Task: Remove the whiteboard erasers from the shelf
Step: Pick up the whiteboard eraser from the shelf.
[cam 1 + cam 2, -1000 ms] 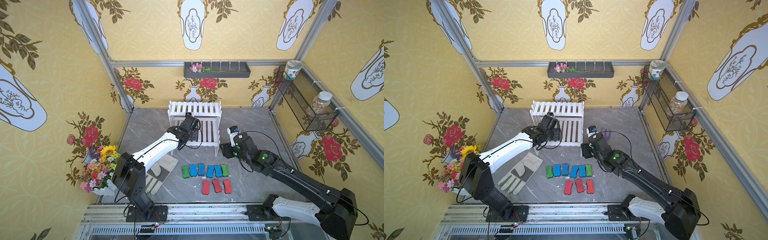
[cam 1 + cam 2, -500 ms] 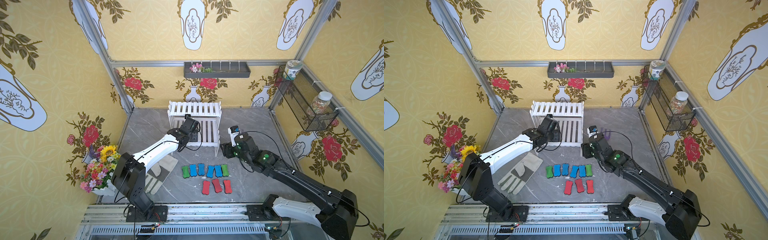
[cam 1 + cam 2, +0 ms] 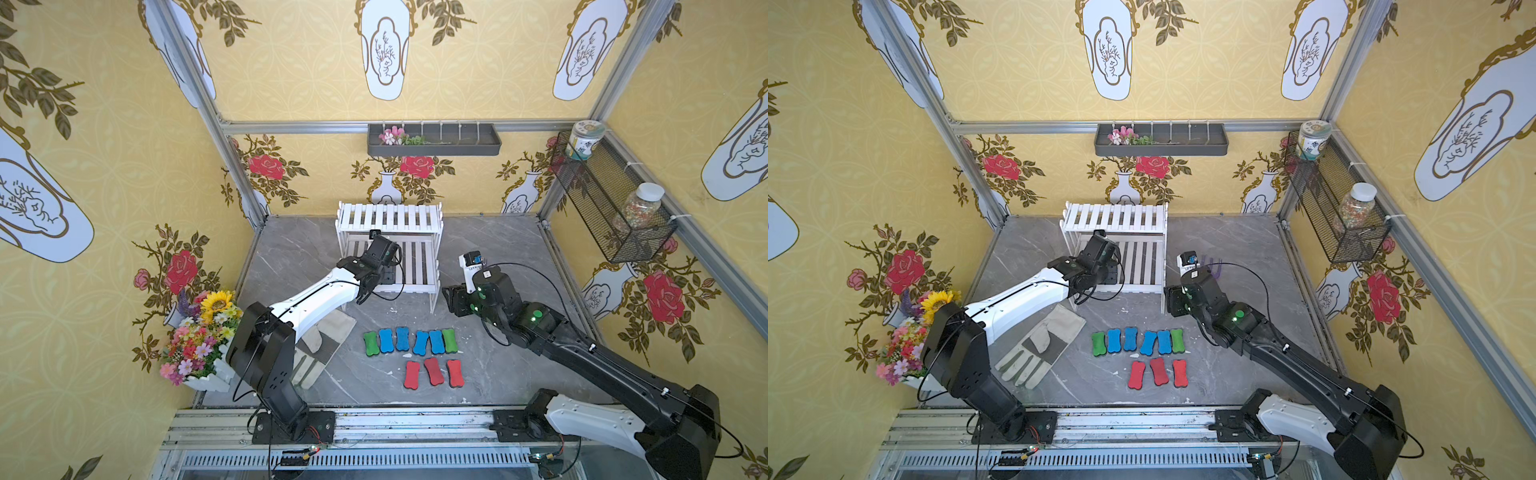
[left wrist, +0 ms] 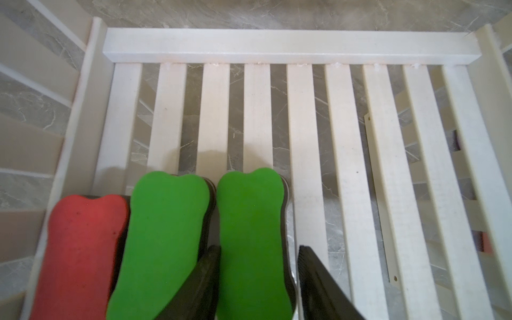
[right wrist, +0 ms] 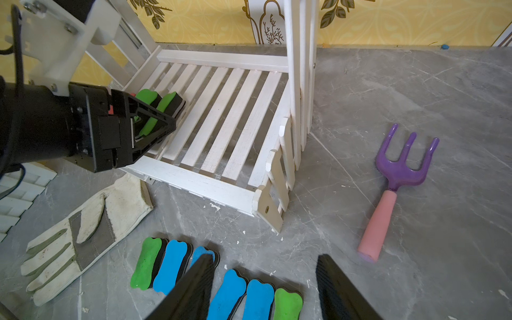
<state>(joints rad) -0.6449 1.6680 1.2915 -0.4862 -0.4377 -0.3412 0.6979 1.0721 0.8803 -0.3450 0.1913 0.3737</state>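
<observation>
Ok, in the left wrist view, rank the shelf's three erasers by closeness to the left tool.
1. The green eraser, between the fingers of the left tool.
2. The second green eraser, beside it.
3. The red eraser, outermost, by the side rail of the shelf.

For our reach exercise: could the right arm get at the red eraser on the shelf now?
Probably not: the red eraser lies beyond two green erasers, and the left end effector, straddling one, blocks the way.
</observation>
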